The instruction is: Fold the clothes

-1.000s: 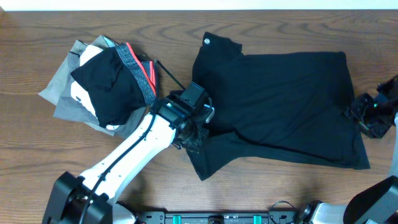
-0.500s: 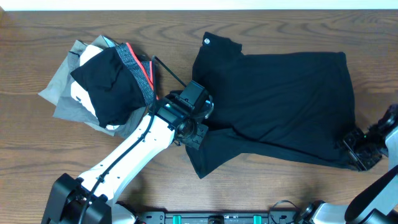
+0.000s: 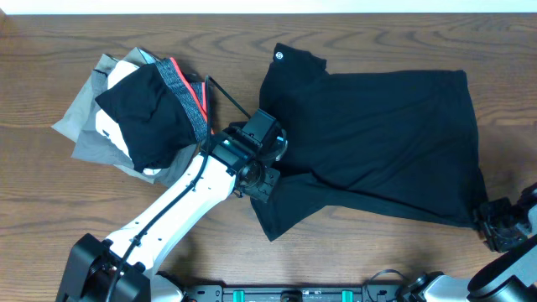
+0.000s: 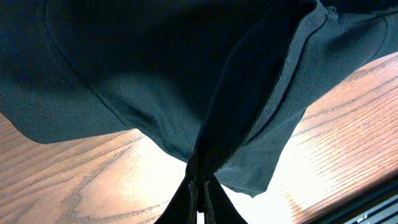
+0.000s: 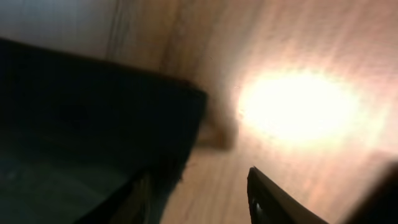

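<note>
**Black shirt lying spread on the table, left arm pinching its edge**

The black shirt (image 3: 377, 143) is lying mostly flat across the middle and right of the wooden table (image 3: 377, 33). Its small round white logo (image 3: 279, 56) is showing at the upper left corner of the cloth. A flap of the shirt is trailing down toward the near edge of the table, below the left arm.

The left gripper (image 3: 262, 178) is holding the shirt's left edge up above the table. In the left wrist view its 2 fingers (image 4: 186, 202) are pressing close together, and a bunched fold of the black fabric (image 4: 249, 93) is rising out from between them, so it is pinching the shirt.

The right gripper (image 3: 497, 225) is moving at the shirt's lower right corner, near the table's right edge. The right wrist view is blurring badly, but its 2 fingers (image 5: 273, 199) are standing well apart, and the shirt's dark corner (image 5: 93, 124) is lying ahead of them on the wood. Whether they are touching the cloth is not clear.

A heap of other clothes (image 3: 143, 109), grey, black, white and red, is lying at the table's left, apart from the shirt.
</note>
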